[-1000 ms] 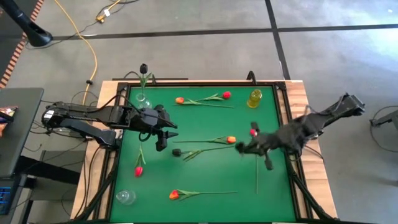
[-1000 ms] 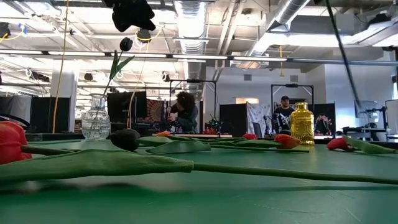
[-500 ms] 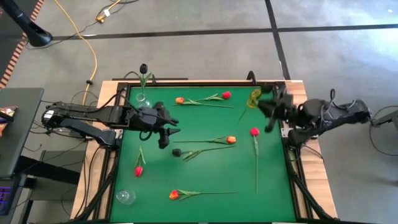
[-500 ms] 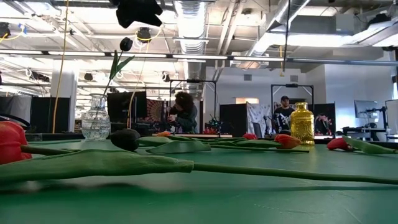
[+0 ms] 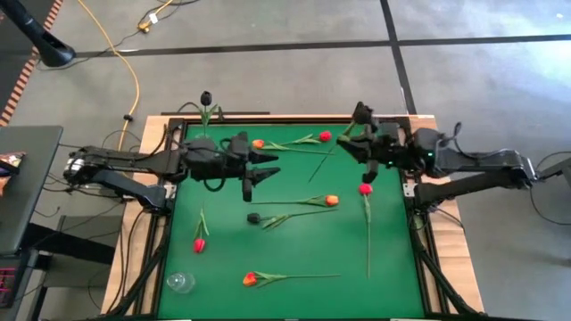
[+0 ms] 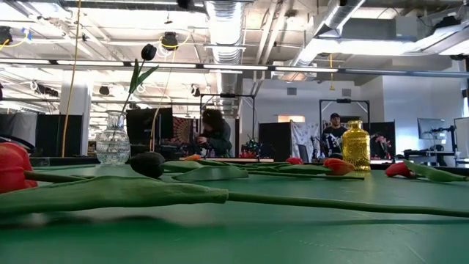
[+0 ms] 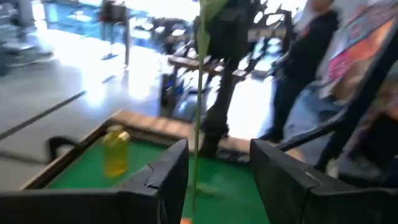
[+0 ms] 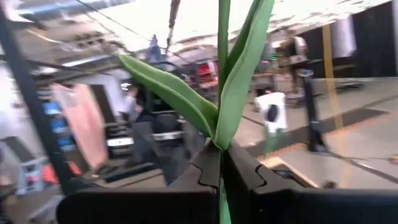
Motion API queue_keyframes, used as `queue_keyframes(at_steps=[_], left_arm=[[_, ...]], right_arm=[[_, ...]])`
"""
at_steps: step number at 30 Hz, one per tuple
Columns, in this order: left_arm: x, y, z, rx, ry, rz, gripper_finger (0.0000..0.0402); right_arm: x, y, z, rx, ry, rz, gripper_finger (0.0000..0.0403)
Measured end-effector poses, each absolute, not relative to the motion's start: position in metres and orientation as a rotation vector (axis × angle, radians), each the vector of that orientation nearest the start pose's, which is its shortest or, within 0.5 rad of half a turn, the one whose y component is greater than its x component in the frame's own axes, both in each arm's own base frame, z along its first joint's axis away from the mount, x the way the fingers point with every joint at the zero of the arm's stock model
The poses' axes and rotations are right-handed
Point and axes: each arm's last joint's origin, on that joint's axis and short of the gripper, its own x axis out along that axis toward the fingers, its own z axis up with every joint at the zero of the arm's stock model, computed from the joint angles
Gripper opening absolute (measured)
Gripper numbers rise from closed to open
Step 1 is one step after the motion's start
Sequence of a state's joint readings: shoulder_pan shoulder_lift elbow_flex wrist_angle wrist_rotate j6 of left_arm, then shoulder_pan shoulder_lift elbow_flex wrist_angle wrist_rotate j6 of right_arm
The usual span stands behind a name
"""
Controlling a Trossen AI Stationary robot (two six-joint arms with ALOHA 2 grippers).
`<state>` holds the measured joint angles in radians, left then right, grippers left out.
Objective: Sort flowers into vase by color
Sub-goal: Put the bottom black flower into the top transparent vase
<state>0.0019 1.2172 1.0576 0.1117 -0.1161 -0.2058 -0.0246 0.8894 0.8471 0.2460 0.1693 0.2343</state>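
The right tool (image 8: pixel 221 155) is clamped narrow on the thin green stem of a flower (image 8: pixel 222 74), whose two long leaves fan out just above the fingers; its black head shows just beyond them in the high view. In the high view this arm reaches in from the right edge to the far right corner of the green surface (image 5: pixel 294 245), covering the spot where the yellow vase (image 6: pixel 356 147) stands, and the held stem slants away from it toward the middle of the mat. The left tool (image 5: pixel 260 169) hangs over the far left part of the surface with its fingers partly open, gripping nothing; its wrist camera looks across at the yellow vase and at the stem hanging from the other arm. One black tulip (image 5: pixel 206 96) stands upright in the clear vase (image 5: pixel 203 138) at the far left corner. Seven other flowers lie flat on the mat: an orange tulip (image 5: pixel 257 143) and a red tulip (image 5: pixel 325 135) along the far edge, their stems pointing at each other; a second orange tulip (image 5: pixel 331 201) and a loose black tulip (image 5: pixel 252 218) near the centre, one just beside the other; a red-headed flower (image 5: pixel 364 189) on the right with its stem running toward the near edge; another red one (image 5: pixel 198 243) on the left; and an orange-red one (image 5: pixel 248 279) along the near edge. A small clear glass (image 5: pixel 180 283) sits at the near left corner. People (image 6: pixel 212 132) show in the room beyond.
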Motion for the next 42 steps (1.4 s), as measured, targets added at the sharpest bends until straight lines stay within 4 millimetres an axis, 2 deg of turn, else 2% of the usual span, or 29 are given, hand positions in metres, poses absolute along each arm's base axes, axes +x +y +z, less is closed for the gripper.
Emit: queue_keyframes(at_steps=[5,8,13,21,27,32,42], left_arm=[[0.297,0.007,0.357,-0.254,0.022,-0.032,0.0160],[0.304,0.007,0.352,-0.263,0.007,-0.048,0.0160],[0.306,0.012,0.350,-0.275,0.010,0.017,0.0160],[0.308,0.015,0.345,-0.310,0.047,-0.011,0.0160],[0.308,0.015,0.344,-0.324,0.064,-0.025,0.0160],[0.309,0.015,0.342,-0.326,0.078,-0.022,0.0154],[0.308,0.015,0.339,-0.343,0.114,-0.017,0.0085]], right_arm=[[0.223,-0.004,0.371,0.258,-0.254,-0.079,0.0034],[0.234,-0.001,0.367,0.264,-0.279,-0.057,0.0035],[0.250,0.006,0.358,0.281,-0.274,-0.031,0.0034],[0.270,0.009,0.349,0.286,-0.322,-0.014,0.0034],[0.280,0.009,0.340,0.306,-0.307,-0.016,0.0035],[0.281,0.009,0.338,0.309,-0.300,-0.016,0.0035],[0.281,0.007,0.338,0.308,-0.298,-0.023,0.0035]])
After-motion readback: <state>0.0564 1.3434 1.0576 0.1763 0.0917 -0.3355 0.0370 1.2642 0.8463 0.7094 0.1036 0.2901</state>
